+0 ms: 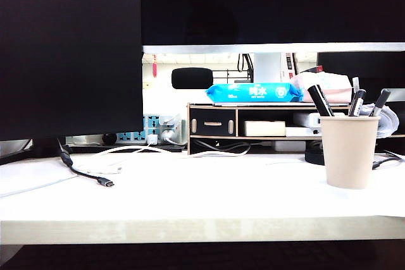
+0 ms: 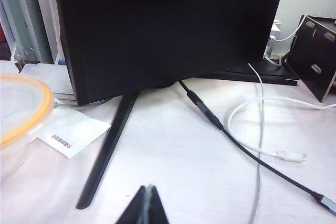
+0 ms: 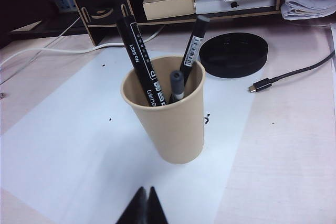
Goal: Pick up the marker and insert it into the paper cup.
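Observation:
The beige paper cup (image 1: 349, 151) stands upright on the right of the white table. The long black marker (image 1: 319, 100) with white lettering leans inside it, its top sticking out above the rim, beside two shorter dark-capped pens (image 1: 358, 102). In the right wrist view the cup (image 3: 168, 124) stands on a white sheet with the marker (image 3: 137, 51) in it. My right gripper (image 3: 147, 188) hangs shut and empty a short way in front of the cup. My left gripper (image 2: 148, 187) is shut and empty over bare table near the monitor foot. Neither gripper shows in the exterior view.
A big dark monitor (image 1: 69, 49) fills the left. Its stand leg (image 2: 107, 150), a black cable (image 2: 236, 142) and a white cable (image 2: 262, 103) lie by the left gripper. An orange-rimmed plastic container (image 2: 21, 114) is nearby. A small shelf (image 1: 240, 124) and a black round lid (image 3: 233, 53) sit behind the cup.

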Controlling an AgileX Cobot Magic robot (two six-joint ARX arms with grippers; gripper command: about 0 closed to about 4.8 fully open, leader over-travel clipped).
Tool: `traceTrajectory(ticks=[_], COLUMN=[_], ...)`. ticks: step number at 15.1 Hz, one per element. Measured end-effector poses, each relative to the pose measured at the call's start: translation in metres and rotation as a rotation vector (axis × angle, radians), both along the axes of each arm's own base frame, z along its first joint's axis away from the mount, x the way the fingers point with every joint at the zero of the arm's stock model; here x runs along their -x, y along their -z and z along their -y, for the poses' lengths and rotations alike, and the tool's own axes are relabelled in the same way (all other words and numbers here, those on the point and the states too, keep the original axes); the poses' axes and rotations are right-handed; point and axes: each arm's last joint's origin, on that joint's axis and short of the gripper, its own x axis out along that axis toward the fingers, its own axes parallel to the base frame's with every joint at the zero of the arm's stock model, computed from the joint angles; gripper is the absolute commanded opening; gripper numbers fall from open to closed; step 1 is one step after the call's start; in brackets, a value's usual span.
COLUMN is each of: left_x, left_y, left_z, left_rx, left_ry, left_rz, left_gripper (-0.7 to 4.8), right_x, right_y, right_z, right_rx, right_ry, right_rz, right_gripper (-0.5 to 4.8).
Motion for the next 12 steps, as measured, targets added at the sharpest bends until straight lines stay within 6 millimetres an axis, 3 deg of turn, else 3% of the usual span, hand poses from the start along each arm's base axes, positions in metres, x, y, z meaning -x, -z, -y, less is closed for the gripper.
traceTrajectory(ticks=[12], left_x=[0.0], left_y=[0.0], left_z=[0.0002], left_rx=[-0.022], left_ry=[0.005], left_rz=[-0.001], left_gripper=[-0.05], right_x=[0.0], right_y=[0.0], right_z=[0.0], right_rx=[0.0], right_ry=[0.0], right_rz=[0.0], right_gripper=[-0.06])
